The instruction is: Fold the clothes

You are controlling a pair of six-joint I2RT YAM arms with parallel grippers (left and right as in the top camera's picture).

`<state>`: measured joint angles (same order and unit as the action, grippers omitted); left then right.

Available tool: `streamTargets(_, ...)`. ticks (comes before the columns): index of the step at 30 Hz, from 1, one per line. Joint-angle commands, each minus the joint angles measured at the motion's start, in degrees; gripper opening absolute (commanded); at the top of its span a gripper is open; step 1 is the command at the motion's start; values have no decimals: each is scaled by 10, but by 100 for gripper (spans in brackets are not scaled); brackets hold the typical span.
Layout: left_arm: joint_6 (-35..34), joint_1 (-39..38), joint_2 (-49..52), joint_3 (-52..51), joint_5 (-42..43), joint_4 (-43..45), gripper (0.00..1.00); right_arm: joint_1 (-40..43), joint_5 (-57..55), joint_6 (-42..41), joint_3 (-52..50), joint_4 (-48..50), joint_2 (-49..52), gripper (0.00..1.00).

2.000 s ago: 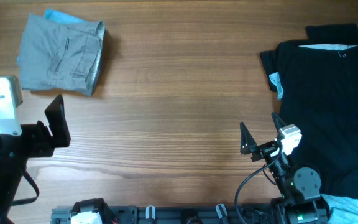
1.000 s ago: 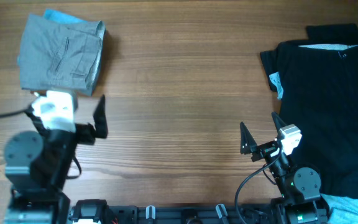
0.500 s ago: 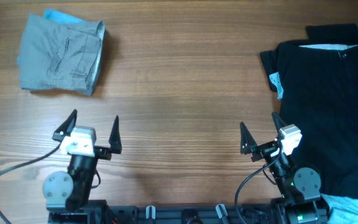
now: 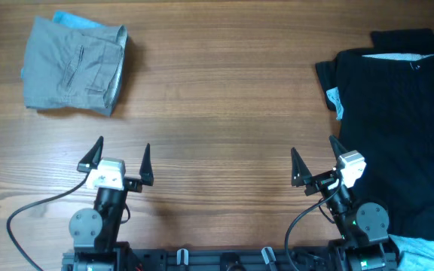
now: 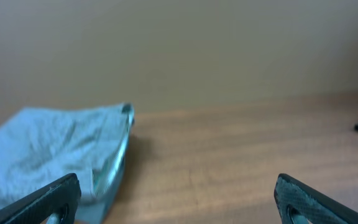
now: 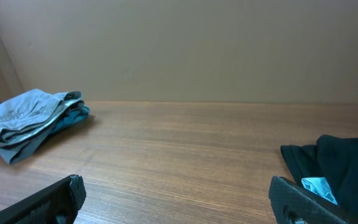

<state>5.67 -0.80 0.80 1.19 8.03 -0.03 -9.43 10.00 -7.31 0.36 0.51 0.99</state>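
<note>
At the far left corner of the table (image 4: pixel 217 98), the grey shorts (image 4: pixel 72 68) are laid folded, with a light-blue garment (image 4: pixel 68 18) showing from beneath. Along the right edge a black garment (image 4: pixel 398 128) is spread flat. By the near edge, the left gripper (image 4: pixel 121 156) and the right gripper (image 4: pixel 313 156) are held wide open, well apart, with nothing grasped, their fingers pointed toward the far edge.

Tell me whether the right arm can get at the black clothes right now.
Probably yes. The black clothes lie just beside the right arm, with nothing on the table between them, and its jaws stand open and empty.
</note>
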Motion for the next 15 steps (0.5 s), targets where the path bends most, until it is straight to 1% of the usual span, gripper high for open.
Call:
streamTargets(1,-6,3,-6,-9,7,-12,100,3,-6,-5,-1,3,-7,100)
streamTargets(4,-6,3,-6,-9,7,-35,100,3,-6,-6,-1,3,-7,100)
streamTargets(15,-6,3,-4,-9,7,-35,100,3,-6,-6,-1,3,-3,100)
